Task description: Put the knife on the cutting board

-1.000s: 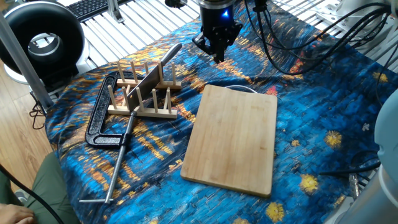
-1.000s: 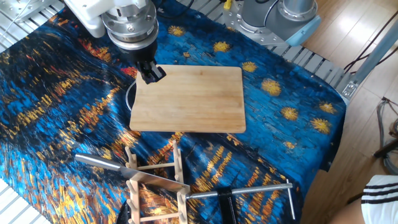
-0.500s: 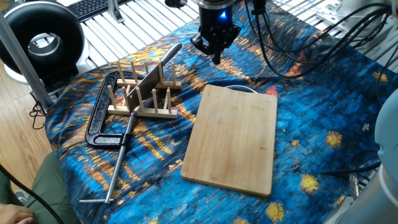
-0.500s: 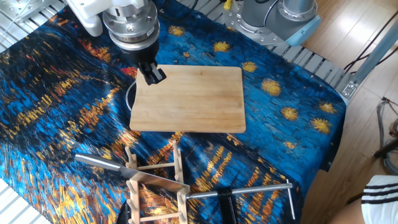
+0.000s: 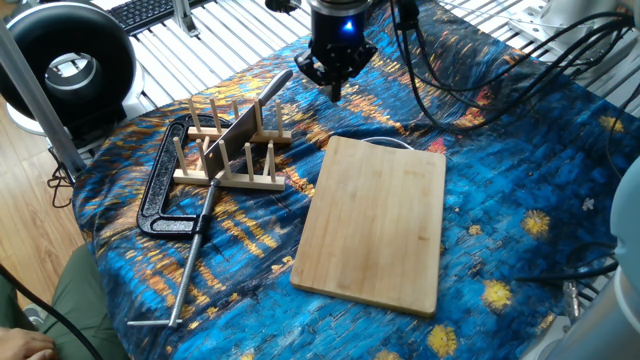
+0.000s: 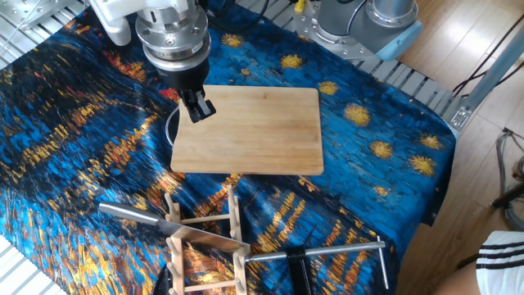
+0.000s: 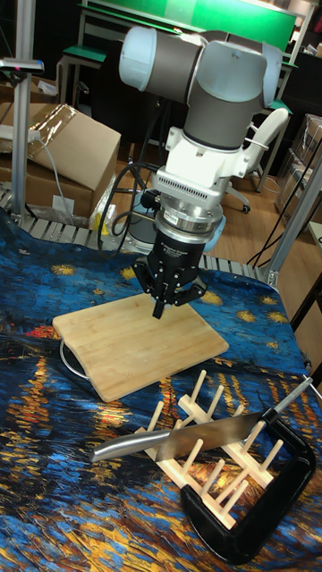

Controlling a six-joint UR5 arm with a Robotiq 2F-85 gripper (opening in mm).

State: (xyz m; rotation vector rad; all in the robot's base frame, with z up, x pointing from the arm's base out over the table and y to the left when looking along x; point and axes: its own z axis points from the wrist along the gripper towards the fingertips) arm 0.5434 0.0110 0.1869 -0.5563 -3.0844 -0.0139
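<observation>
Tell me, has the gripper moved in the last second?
Yes. In one fixed view the gripper has drifted left, away from the cutting board corner toward the knife handle on the wooden rack.

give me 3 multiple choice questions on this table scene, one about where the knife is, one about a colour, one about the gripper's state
1. Where is the knife?
A. flat on the cutting board
B. resting in the wooden peg rack
C. in the gripper

2. What colour is the C-clamp?
A. black
B. red
C. white

3. What is the gripper doing?
A. gripping the knife
B. gripping the rack
C. holding nothing, fingers together above the table

Answers:
1. B: the blade lies between the pegs of the wooden peg rack, and the cutting board is bare.
2. A: its curved frame beside the rack is black.
3. C: the fingertips come to a closed point with nothing between them, and the knife sits apart in the rack.
</observation>
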